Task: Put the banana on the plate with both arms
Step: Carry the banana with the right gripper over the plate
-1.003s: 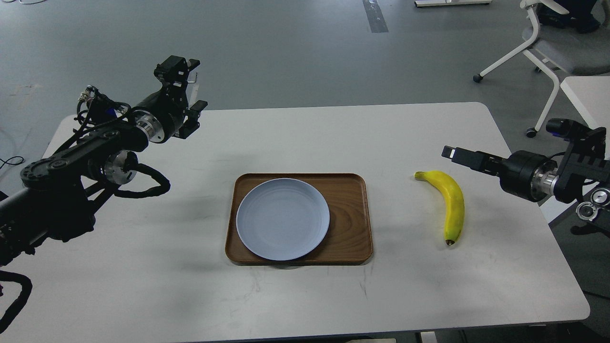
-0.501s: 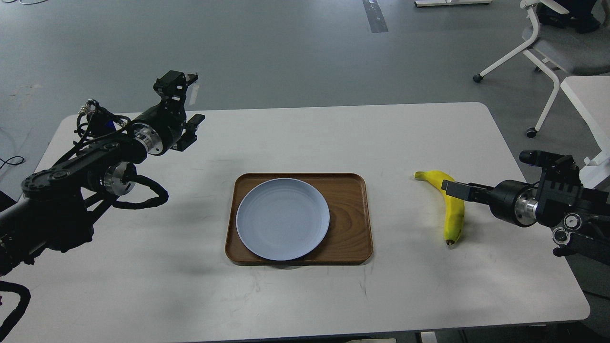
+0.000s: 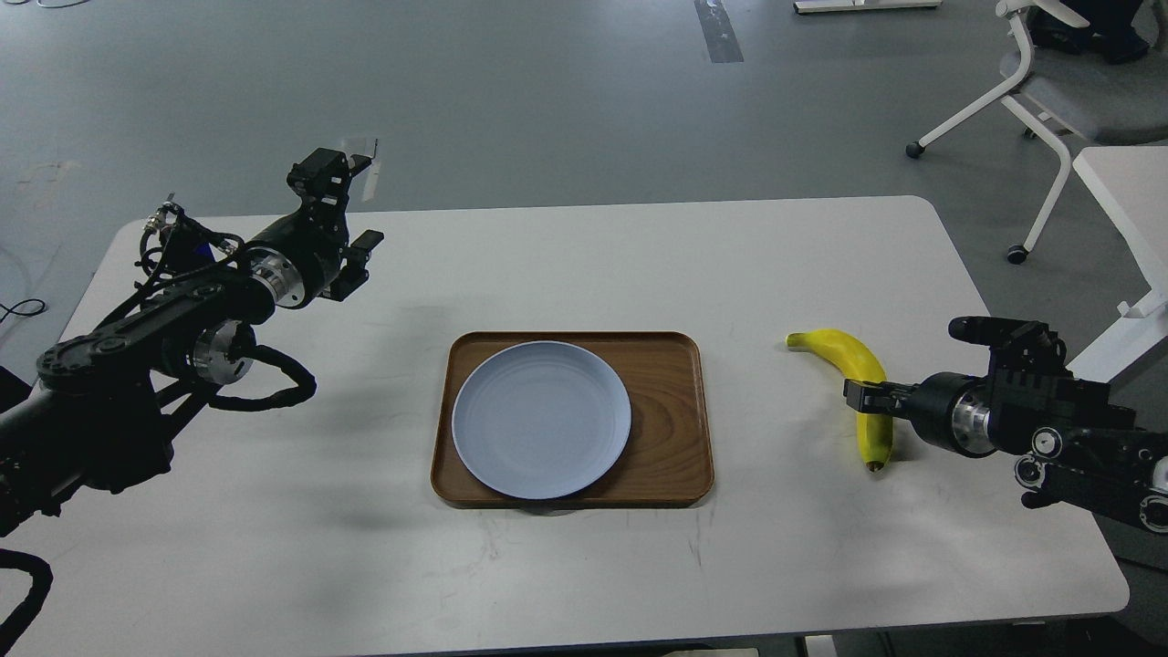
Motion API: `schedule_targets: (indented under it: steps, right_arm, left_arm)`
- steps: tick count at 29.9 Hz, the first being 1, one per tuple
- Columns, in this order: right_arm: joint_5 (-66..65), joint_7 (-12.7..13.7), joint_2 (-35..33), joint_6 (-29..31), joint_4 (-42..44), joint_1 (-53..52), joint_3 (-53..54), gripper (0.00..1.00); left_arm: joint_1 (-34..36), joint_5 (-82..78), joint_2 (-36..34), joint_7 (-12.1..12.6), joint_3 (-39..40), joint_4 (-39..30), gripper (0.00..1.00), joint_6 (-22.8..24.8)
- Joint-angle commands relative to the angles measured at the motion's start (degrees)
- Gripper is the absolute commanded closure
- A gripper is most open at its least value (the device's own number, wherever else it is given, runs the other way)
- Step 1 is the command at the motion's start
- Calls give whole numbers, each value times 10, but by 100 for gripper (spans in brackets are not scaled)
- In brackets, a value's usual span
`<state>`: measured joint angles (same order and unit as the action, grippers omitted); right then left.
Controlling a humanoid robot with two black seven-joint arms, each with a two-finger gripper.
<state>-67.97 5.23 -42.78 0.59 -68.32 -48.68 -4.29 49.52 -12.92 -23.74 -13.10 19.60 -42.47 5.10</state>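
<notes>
The yellow banana [image 3: 844, 356] lies on the white table right of the tray, its dark tip toward me. The pale blue-grey plate [image 3: 541, 420] sits empty on the left part of the brown wooden tray [image 3: 668, 411]. My right gripper [image 3: 862, 398] has come in from the right and lies low across the banana's middle, touching it; its dark fingers cannot be told apart. My left gripper [image 3: 362, 204] hovers above the table's far left, well away from the plate, with its fingers spread and nothing between them.
The white table [image 3: 584, 265] ends beneath my right arm. A white swivel chair [image 3: 1049, 82] and a second white tabletop [image 3: 1127, 192] stand beyond the right edge. Grey floor lies behind.
My right gripper dropped and moved left onto the banana's middle; the banana shifted slightly. My left gripper sank a little and drew back to the left.
</notes>
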Motion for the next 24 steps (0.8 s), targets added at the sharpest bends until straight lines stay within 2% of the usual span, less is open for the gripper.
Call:
schedule_targets:
  steps: [1,8,9,13,17,19,24]
  right_arm:
    - [3,3,2,12,-5,-12,-1,100]
    - [8,-25,2,8,-44,-106,3,100]
    - [8,-36,4,8,-55,-128,-1,100]
    - [-4,-65,64,11,-64,-196,-44,100]
    - [-56,-66,111,11,-62,-208,-69,100]
    - [-109,-66,156,12,-49,-207,-80,100]
    - [-118,-66,227,12,-5,-208,-99,100]
  left_arm:
    - [-1,0,0,0,0,2,2,0]
    - [-2,0,0,0,0,2,2,-1]
    - [-3,0,-1,0,0,2,2,-1]
    - [-5,0,-12,0,0,2,2,-1]
    - [-5,2,-20,1,0,2,2,0]
    - [-6,4,-25,1,1,2,2,-1]
    - [-11,4,-33,1,3,2,2,-1]
